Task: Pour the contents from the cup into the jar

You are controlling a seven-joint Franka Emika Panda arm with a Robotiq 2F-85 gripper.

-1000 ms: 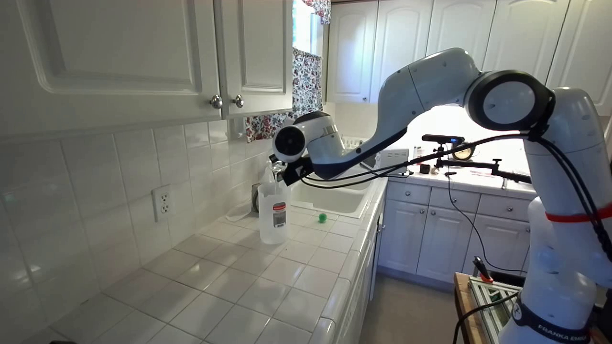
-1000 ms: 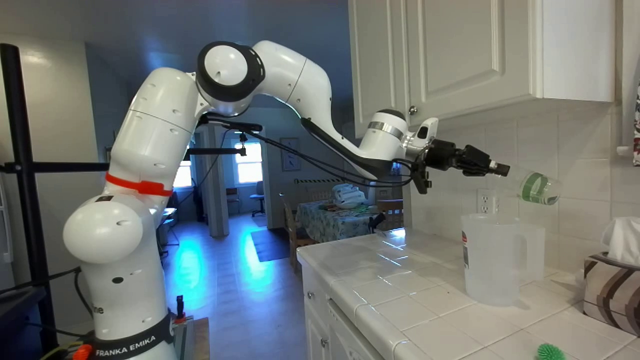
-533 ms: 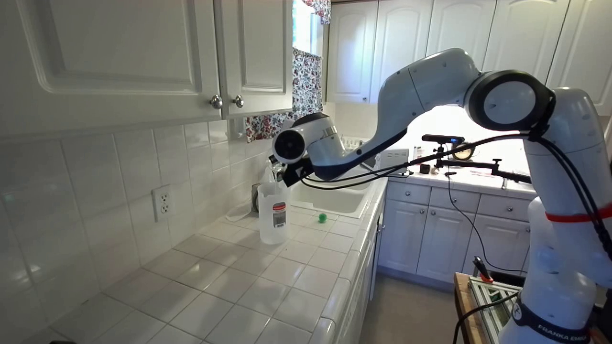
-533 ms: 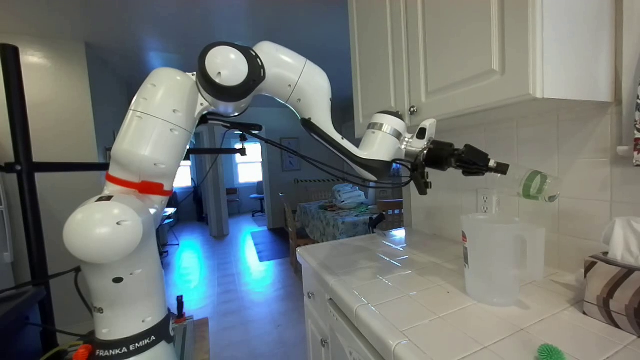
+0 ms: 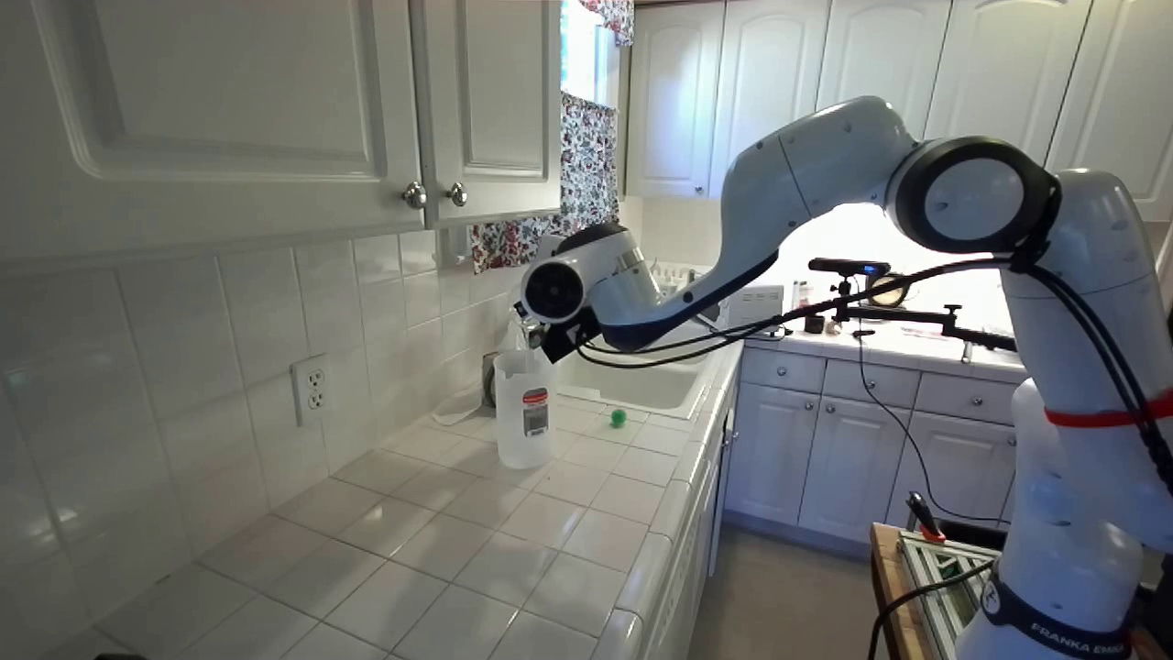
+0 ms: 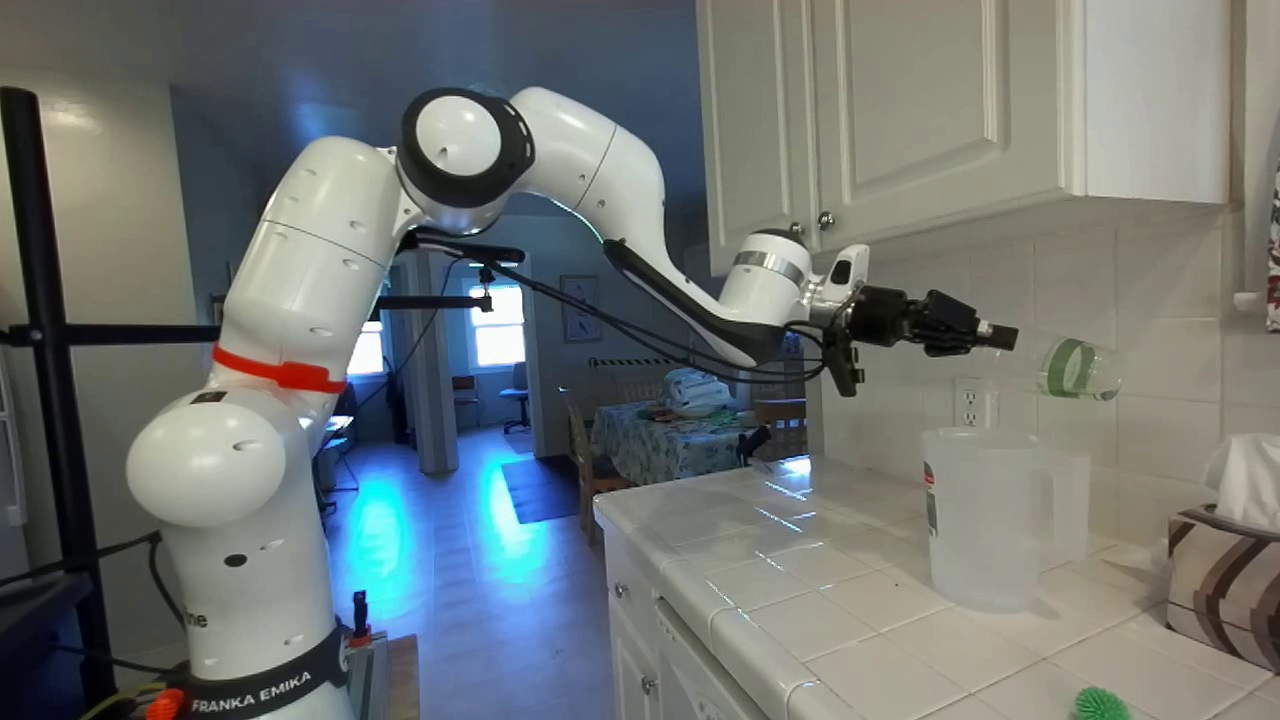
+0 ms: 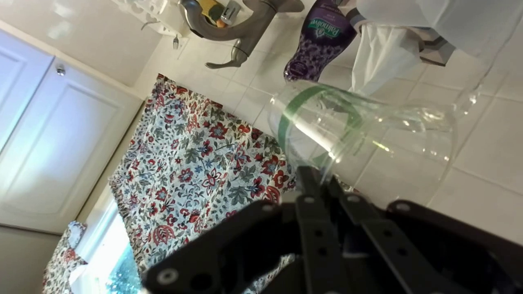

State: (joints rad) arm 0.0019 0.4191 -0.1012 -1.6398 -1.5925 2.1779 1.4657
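The cup [image 6: 1078, 370] is clear glass with a green band and lies nearly on its side in the air. My gripper [image 6: 1000, 338] is shut on its wall; the fingertips [image 7: 320, 179] pinch the glass in the wrist view, where the cup [image 7: 392, 147] fills the middle. A thin clear stream runs from the cup's mouth toward the jar [image 7: 470, 28]. The jar [image 6: 985, 530], whitish with a handle and a red-grey label, stands upright on the counter. The cup's mouth is above the jar's opening. In an exterior view the jar [image 5: 524, 431] shows, with the cup mostly hidden behind the wrist.
A tissue box [image 6: 1225, 590] stands beside the jar. A green spiky ball [image 5: 619, 418] lies on the tiled counter [image 5: 476, 550] near the sink [image 5: 632, 380]. Upper cabinets [image 6: 940, 100] hang above the arm. A purple soap bottle [image 7: 322, 41] and a faucet [image 7: 245, 28] are beyond.
My arm and wrist have sunk slightly. The cup's base end has risen a little, so the cup is tipped further. The jar has not moved.
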